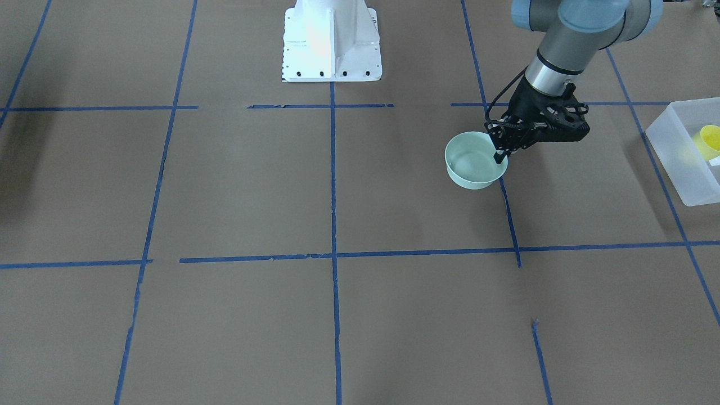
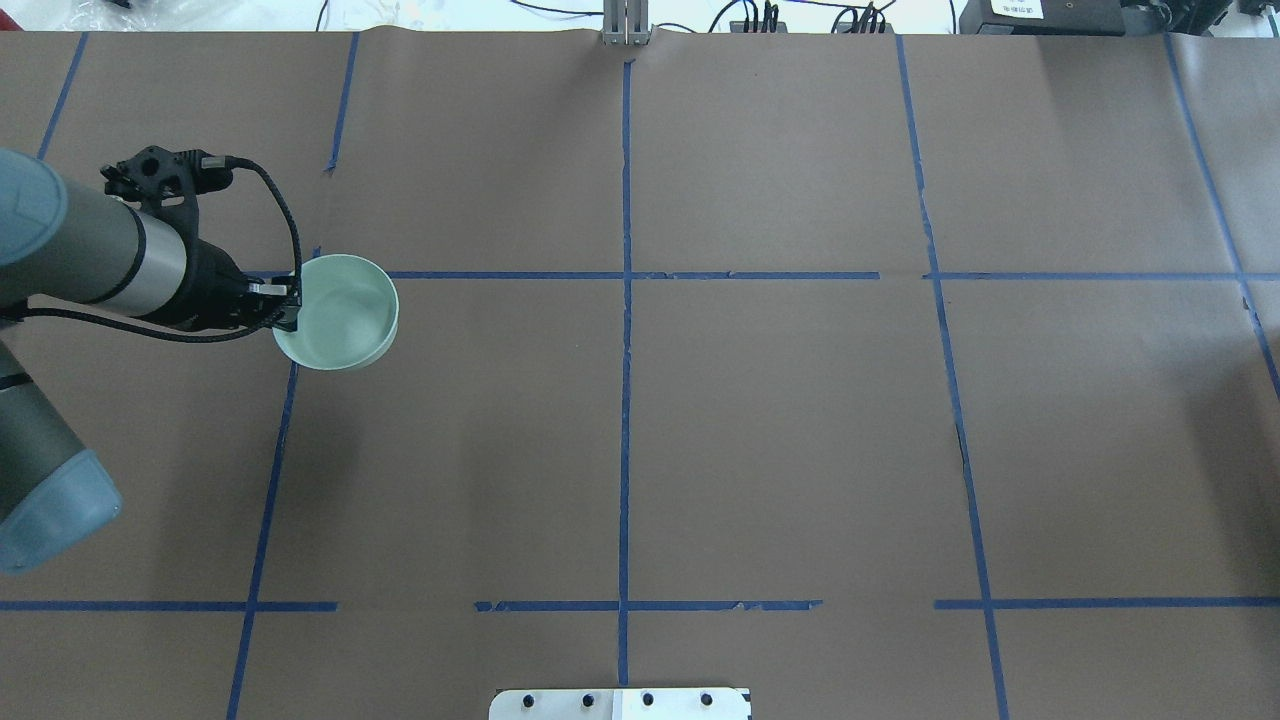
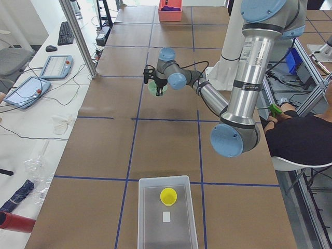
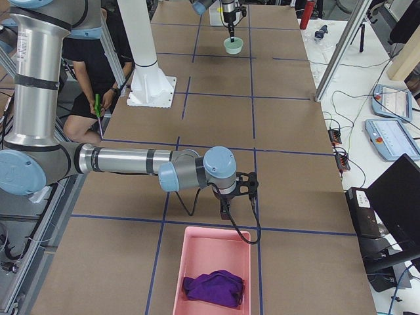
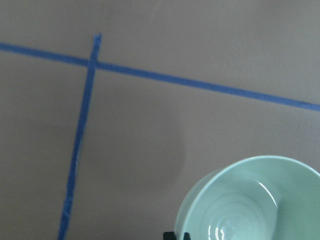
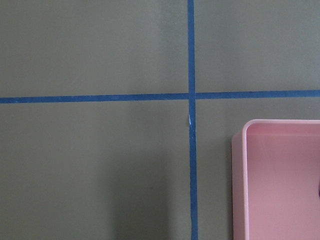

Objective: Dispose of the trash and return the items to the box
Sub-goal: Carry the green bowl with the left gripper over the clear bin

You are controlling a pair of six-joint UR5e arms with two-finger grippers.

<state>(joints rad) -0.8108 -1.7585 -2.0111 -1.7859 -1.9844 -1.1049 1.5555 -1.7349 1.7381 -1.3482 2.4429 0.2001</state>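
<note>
Frosted plastic at the table's end: the translucent frosted-white rectangular bin [image 3: 150, 225] has the small yellow tapered plastic cup [image 3: 168, 196] lying inside it. Well apart from it, the left gripper [image 1: 499, 153] is pinched narrow on the rim of the pale green round bowl [image 1: 472, 166], one finger inside the wall. The right gripper [image 4: 226, 211] hangs just beside a pink plastic bin [image 4: 197, 257] holding a purple cloth [image 4: 213, 287]; its opening cannot be told.
</note>
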